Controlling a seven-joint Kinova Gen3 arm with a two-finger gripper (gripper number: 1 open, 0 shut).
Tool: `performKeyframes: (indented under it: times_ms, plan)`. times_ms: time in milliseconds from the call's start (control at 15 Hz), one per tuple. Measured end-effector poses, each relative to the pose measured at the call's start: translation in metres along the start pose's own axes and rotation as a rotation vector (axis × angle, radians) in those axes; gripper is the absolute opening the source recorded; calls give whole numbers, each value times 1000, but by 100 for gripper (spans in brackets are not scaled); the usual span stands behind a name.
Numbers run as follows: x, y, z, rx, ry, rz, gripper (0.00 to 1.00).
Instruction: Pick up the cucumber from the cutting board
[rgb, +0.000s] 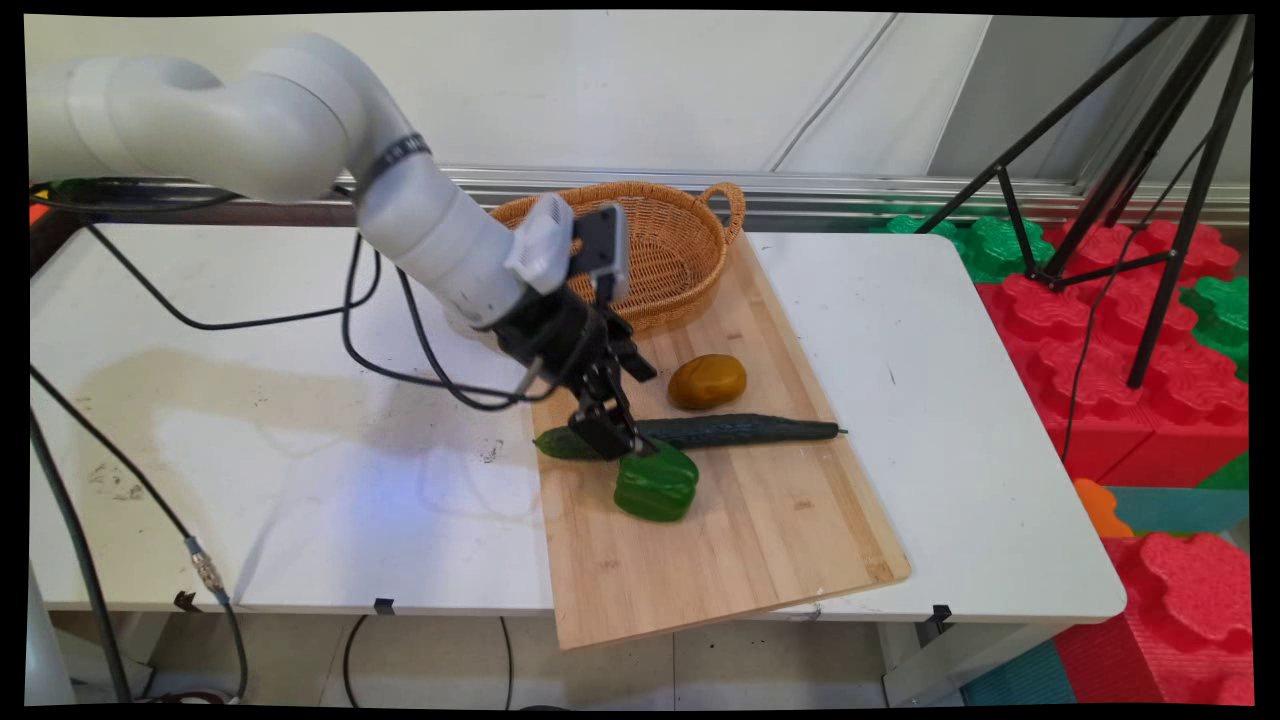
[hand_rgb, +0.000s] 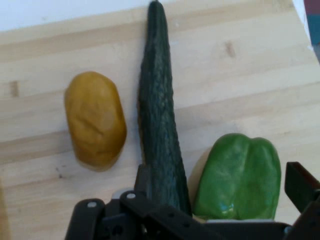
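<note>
My black gripper (rgb: 612, 440) hangs low over the left part of a wooden cutting board (rgb: 760, 540). It is open in the hand view (hand_rgb: 221, 176). A long dark green cucumber (rgb: 730, 430) (hand_rgb: 159, 130) lies across the board, its near end by the left finger (hand_rgb: 142, 176). A green bell pepper (rgb: 656, 482) (hand_rgb: 239, 176) sits between the cucumber and the right finger (hand_rgb: 300, 184). Nothing is gripped. A yellow-brown potato (rgb: 707, 381) (hand_rgb: 95, 119) lies on the cucumber's other side.
A wicker basket (rgb: 665, 250) stands at the board's far end, partly behind the arm. Black cables (rgb: 400, 340) hang from the arm over the white table (rgb: 300, 450). A black tripod (rgb: 1130, 200) and red and green foam blocks (rgb: 1120, 340) stand off the table's right side.
</note>
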Motion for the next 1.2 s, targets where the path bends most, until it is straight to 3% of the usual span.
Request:
performKeyframes:
  times_ms: [933,1200]
  plan:
    - [-15,-17,-99,36,141,-113,100]
    - [-15,-23,-110,44,161,-146,100]
